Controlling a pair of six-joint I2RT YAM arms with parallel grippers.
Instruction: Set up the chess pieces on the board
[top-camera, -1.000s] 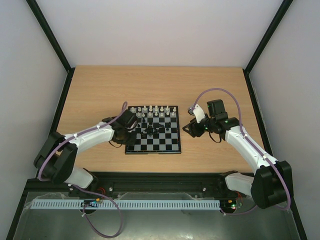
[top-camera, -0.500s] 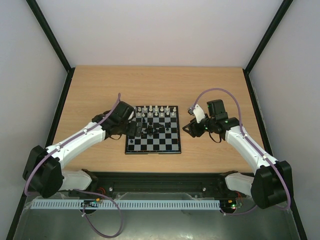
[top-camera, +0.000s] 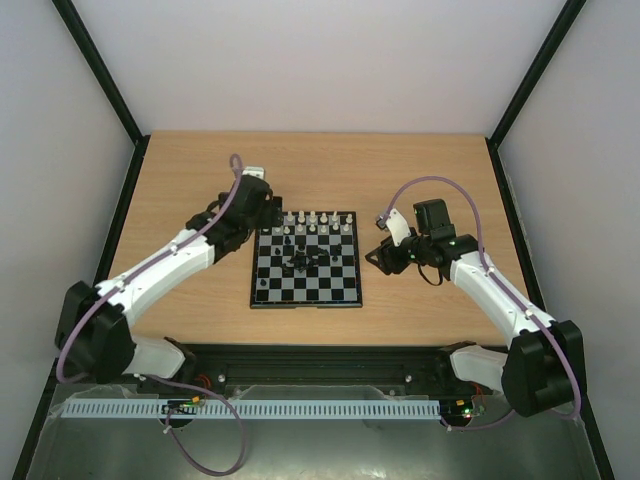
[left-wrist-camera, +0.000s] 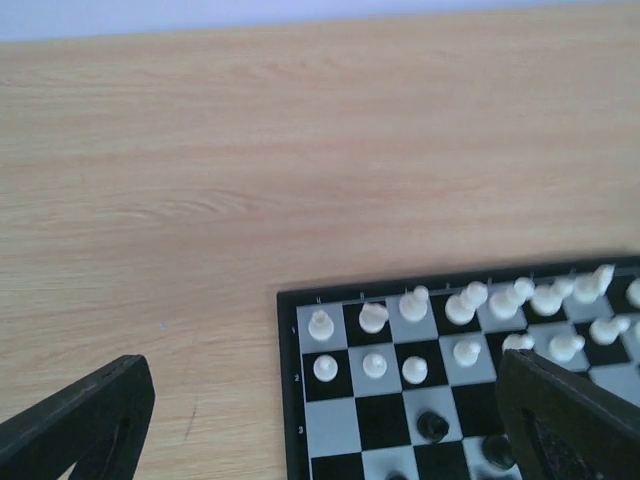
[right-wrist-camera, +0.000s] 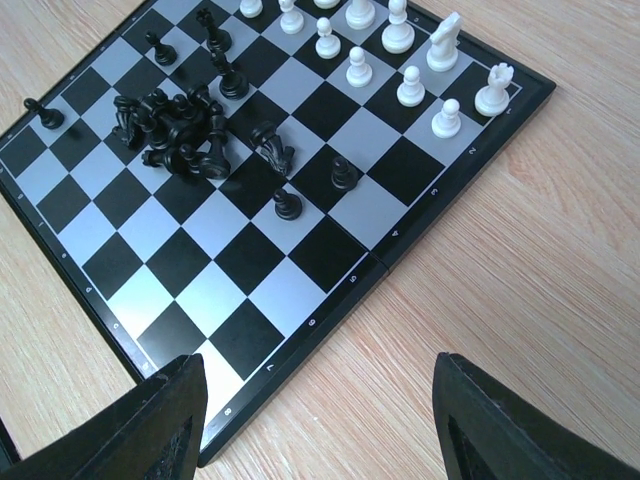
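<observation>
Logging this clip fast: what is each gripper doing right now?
Left gripper: open, holding nothing.
Right gripper: open, holding nothing.

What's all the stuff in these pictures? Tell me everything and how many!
chessboard: one, black and pale grey squares, middle of the table.
white chess pieces: two rows, too tiny to count, along the chessboard's far edge.
black chess pieces: many, mostly heaped mid-board, a few alone nearby.
table: one, light wood, under everything.
purple cables: two, one looped on each arm.
arms: two, white with black joints, reaching from the near edge.
left claw: one, black, open and empty, by the chessboard's far left corner.
right claw: one, black, open and empty, just right of the chessboard.
</observation>
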